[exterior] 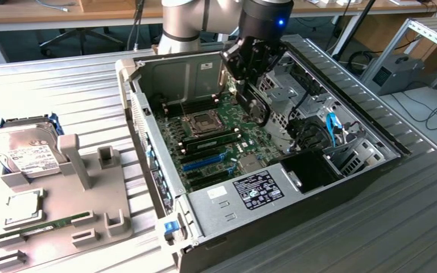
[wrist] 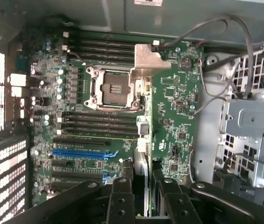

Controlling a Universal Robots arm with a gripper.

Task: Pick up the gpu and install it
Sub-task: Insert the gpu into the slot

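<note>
My gripper (exterior: 254, 60) is shut on the gpu (exterior: 257, 105), a dark card hanging edge-down inside the open computer case (exterior: 146, 122), above the green motherboard (exterior: 226, 133). In the wrist view the gpu (wrist: 142, 135) shows edge-on between the two black fingers (wrist: 120, 198), with its silver end bracket (wrist: 148, 58) at the far end. The card hangs over the board beside the CPU socket (wrist: 109, 86). The blue expansion slot (wrist: 82, 153) lies to one side of the card, apart from it.
A grey holder (exterior: 66, 193) on the exterior view's left carries a silver hard drive (exterior: 23, 149), a processor chip (exterior: 23, 206) and a green memory stick (exterior: 36, 228). Cables (exterior: 331, 128) and drive cages (exterior: 355, 156) crowd the case's far side. The ribbed metal table (exterior: 52, 91) surrounds it.
</note>
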